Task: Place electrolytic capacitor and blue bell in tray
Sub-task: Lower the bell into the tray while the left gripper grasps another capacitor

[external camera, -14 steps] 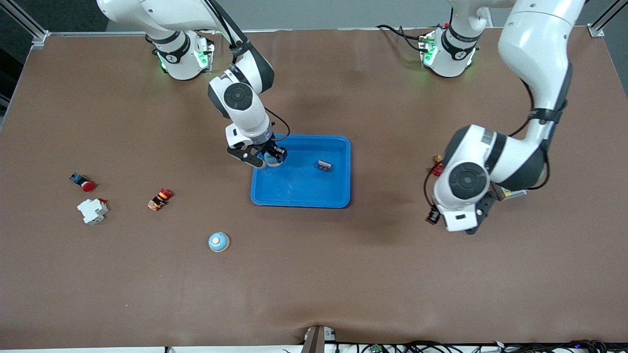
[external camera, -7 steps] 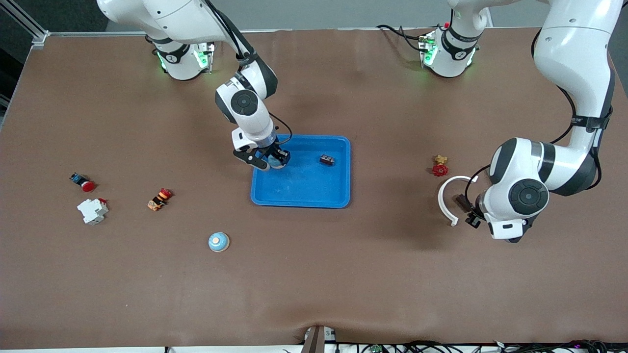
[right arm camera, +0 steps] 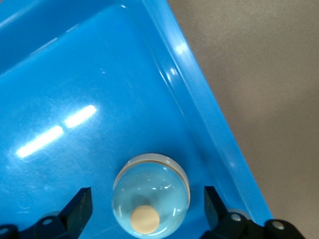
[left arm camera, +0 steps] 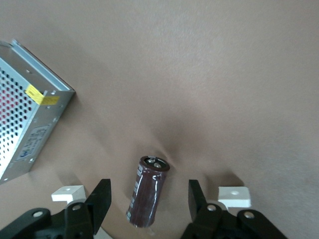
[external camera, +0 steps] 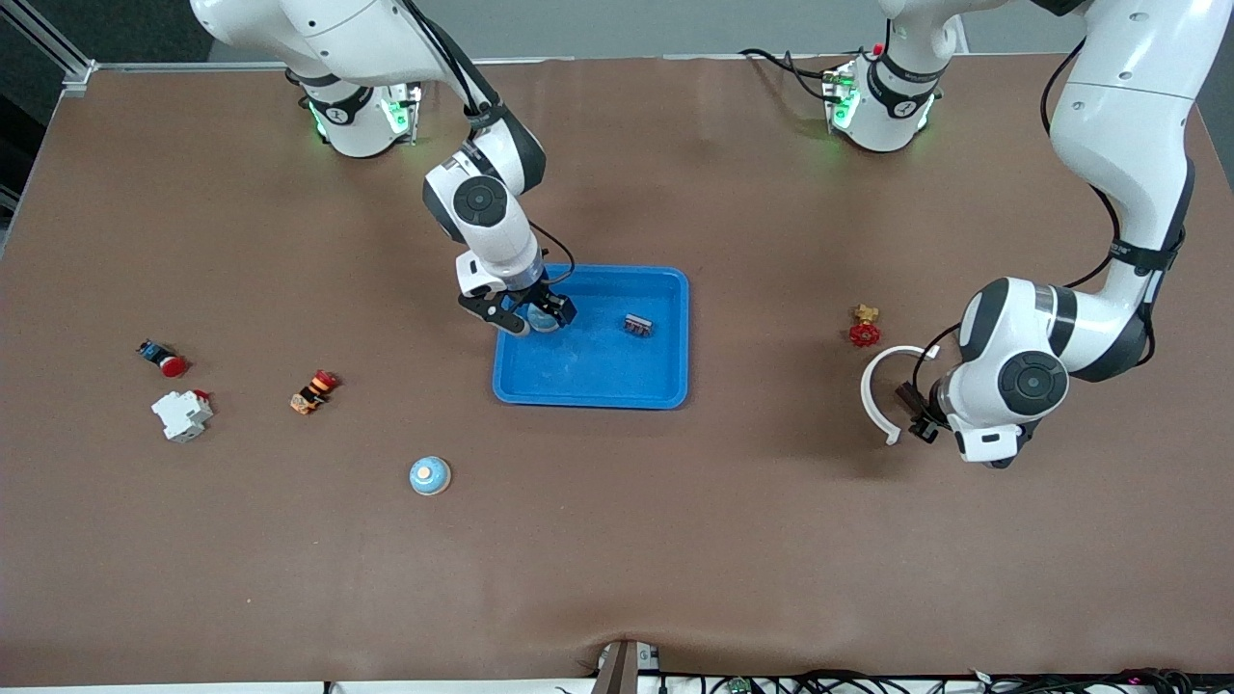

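In the corner of the bright-blue tray [external camera: 590, 397] closest to the right arm's base rests a blue bell [external camera: 542, 322]. My right gripper [external camera: 535, 316] stands open around it. In the right wrist view the bell [right arm camera: 150, 194] sits on the tray [right arm camera: 209, 124] floor with a gap to each finger of the right gripper [right arm camera: 147, 196]. The electrolytic capacitor [left arm camera: 147, 191], a dark brown cylinder, lies on the table [external camera: 904, 393] toward the left arm's end. Low over it, my left gripper [left arm camera: 147, 189] straddles it with open fingers that do not touch; the gripper [external camera: 916, 416] is partly hidden by the wrist.
A second blue bell [external camera: 429, 475] sits on the table nearer the camera. The tray also holds a small dark component [external camera: 637, 325]. A white arc [external camera: 872, 386] and red valve [external camera: 864, 331] lie by the capacitor, a perforated metal box [left arm camera: 25, 114] close by. Small parts [external camera: 181, 414] lie toward the right arm's end.
My right gripper has let go of the bell in the tray and opened. The left arm has swung toward its own end of the table, uncovering the white arc, and settled over the capacitor.
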Controlling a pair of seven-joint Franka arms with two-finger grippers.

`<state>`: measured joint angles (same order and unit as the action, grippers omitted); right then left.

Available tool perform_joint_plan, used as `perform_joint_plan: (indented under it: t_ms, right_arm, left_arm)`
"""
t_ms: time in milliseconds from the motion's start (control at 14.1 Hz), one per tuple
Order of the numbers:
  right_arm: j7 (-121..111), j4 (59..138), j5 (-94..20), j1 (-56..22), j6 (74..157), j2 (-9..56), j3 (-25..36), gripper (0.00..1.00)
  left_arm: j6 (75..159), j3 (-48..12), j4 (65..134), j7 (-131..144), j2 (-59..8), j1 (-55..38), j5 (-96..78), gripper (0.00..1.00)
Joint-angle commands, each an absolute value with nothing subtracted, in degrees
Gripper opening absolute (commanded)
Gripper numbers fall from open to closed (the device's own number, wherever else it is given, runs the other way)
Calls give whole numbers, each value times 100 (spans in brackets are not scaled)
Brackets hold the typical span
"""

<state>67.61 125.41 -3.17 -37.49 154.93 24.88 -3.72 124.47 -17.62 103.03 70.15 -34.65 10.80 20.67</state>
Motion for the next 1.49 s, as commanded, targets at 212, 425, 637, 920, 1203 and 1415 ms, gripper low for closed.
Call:
perform_joint_plan:
  t_ms: [212,425,637,920,1203,1415]
  right_arm:
    - [6313,11410,-308,-3482,13643,2250,-308,100]
    - [5400,11005,-299,-2929,13623,2294,-299,100]
    - [4538,10505,-229,-2454,13614,2696,-290,100]
    - [3999,9881,-150,-2215,13684,3479,-273,100]
    - [3719,9230,298,-1934,13676,4068,-237,100]
    - [3227,9036,281,-1601,13676,4253,-246,100]
  left_arm:
    - [13112,-1828,10828,6979,-3401,1239,2188,67]
    - [13148,-1828,10863,6979,-3393,1248,2188,19]
    - [13148,-1828,10855,6979,-3393,1239,2188,4]
    - [13087,-1872,10785,6970,-3253,1222,2188,0]
    - [12493,-2020,10426,7040,-2795,1169,2127,0]
    - [11691,-2398,9854,7136,-2786,1169,1891,0]
